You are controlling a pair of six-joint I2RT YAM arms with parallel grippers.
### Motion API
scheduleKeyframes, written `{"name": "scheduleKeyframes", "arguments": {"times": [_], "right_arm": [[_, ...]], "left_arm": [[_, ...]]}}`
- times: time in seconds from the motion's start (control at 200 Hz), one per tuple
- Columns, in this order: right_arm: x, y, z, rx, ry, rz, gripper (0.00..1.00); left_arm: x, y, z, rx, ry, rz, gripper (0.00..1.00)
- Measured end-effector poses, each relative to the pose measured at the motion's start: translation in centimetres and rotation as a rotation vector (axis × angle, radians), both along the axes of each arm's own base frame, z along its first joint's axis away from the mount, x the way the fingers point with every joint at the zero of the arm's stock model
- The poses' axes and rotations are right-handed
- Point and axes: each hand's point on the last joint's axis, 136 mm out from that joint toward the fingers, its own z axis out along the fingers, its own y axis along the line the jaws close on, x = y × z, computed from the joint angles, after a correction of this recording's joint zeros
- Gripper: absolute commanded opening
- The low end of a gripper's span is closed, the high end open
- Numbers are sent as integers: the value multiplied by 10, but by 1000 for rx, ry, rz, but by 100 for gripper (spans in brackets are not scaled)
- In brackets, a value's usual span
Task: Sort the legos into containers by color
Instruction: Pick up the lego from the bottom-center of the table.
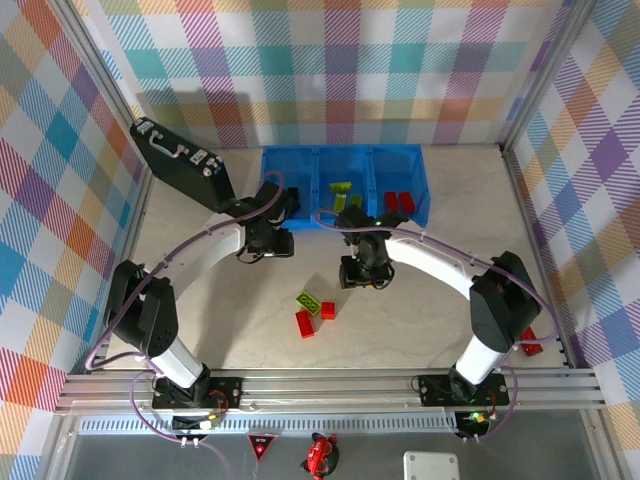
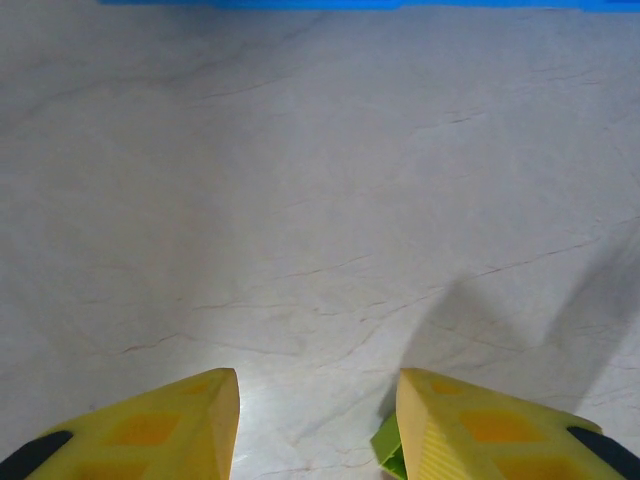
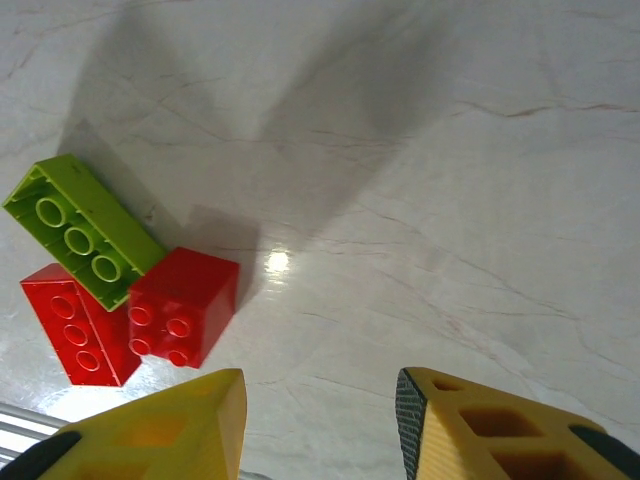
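Three legos lie together on the table: a lime-green brick, a long red brick partly under it, and a square red brick. My right gripper hovers just behind and right of them, open and empty. My left gripper is open over bare table near the blue containers. A sliver of lime-green lego shows against its right finger; I cannot tell whether they touch. Green legos lie in the middle compartment, red legos in the right one.
A black case lies tilted at the back left, beside the left arm. A small red object sits by the right wall near the right arm's elbow. Checked walls enclose the table on three sides.
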Motion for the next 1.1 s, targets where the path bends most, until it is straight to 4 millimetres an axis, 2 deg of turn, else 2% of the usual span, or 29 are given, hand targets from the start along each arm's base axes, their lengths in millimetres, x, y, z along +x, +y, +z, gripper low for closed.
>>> {"name": "scheduleKeyframes", "arguments": {"times": [0.225, 0.375, 0.54, 1.1], "right_arm": [[-11, 43, -11, -26, 18, 64, 45], [-17, 61, -19, -50, 29, 92, 46], [-26, 59, -28, -103, 50, 94, 48], [-29, 59, -45, -145, 80, 83, 47]], "left_arm": [[-9, 29, -1, -16, 10, 53, 46], [-14, 45, -3, -23, 15, 77, 46], [-19, 52, -6, -31, 26, 91, 46], [-15, 45, -7, -69, 10, 81, 46]]}}
